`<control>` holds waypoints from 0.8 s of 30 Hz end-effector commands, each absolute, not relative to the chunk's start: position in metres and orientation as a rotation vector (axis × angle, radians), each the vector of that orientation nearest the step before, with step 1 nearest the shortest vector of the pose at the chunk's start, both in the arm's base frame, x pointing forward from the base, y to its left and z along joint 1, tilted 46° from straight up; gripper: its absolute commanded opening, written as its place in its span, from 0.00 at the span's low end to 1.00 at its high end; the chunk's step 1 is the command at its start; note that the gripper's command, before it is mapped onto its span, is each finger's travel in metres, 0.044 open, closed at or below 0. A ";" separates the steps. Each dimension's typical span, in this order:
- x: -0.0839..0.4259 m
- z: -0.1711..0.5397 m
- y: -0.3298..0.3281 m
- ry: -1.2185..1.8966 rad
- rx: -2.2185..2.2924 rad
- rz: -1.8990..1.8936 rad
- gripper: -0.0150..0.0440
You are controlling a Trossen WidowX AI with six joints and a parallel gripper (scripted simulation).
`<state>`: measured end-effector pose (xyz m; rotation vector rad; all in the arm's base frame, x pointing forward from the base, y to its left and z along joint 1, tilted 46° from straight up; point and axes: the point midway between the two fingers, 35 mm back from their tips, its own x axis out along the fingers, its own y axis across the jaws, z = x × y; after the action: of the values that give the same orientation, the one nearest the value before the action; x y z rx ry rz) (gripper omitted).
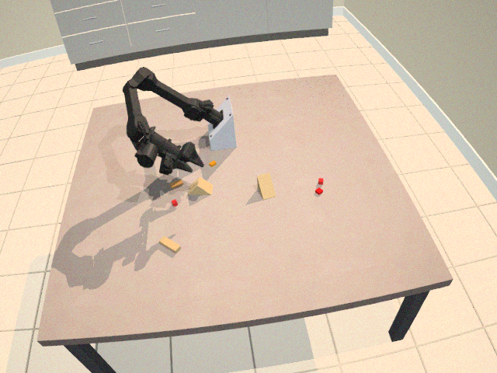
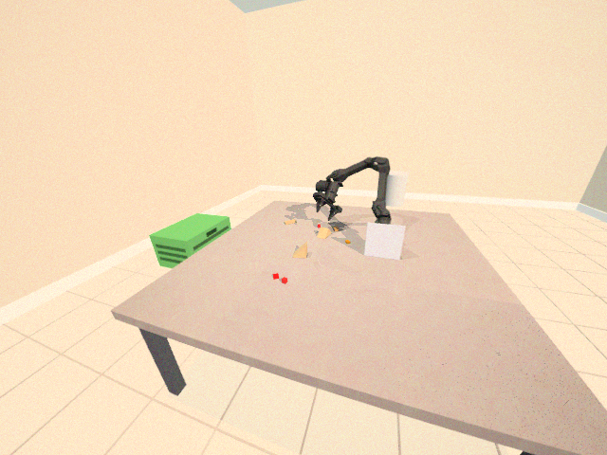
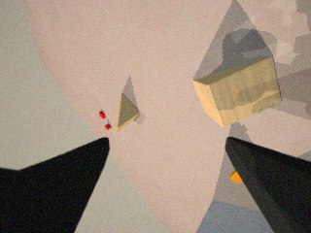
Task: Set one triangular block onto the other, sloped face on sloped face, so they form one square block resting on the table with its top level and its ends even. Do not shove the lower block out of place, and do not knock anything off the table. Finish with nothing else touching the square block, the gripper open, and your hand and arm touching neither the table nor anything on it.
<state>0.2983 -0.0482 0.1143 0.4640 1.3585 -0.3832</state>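
One tan triangular block [image 1: 203, 186] [image 2: 323, 233] [image 3: 248, 92] rests on the table near the arm, with a ridge upward. The other tan triangular block [image 1: 265, 186] [image 2: 301, 251] [image 3: 127, 113] rests apart from it, to its right in the top view, and shows a wedge profile in the exterior view. My gripper [image 1: 197, 167] [image 2: 324, 214] [image 3: 167, 143] is wide open and empty. It is raised above the table beside the nearer block, which lies toward the upper right in the wrist view. The blocks' undersides are hidden.
A small orange block [image 1: 212, 163] [image 2: 348, 241] [image 3: 236, 178], a brown-orange piece [image 1: 176, 183] and a red cube [image 1: 174, 202] lie around the nearer block. A flat tan block [image 1: 169, 244] lies farther off. Two red cubes [image 1: 321, 181] [image 1: 318, 190] lie beyond the farther block. A pale bracket [image 1: 224, 134] stands by the arm's base.
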 end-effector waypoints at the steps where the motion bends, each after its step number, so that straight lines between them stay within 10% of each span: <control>1: 0.292 0.129 -0.077 1.383 -0.161 0.125 1.00; 24: 0.278 0.143 -0.112 1.232 -0.978 0.788 1.00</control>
<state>0.2874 -0.0885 0.1292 -0.3927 1.3786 0.3052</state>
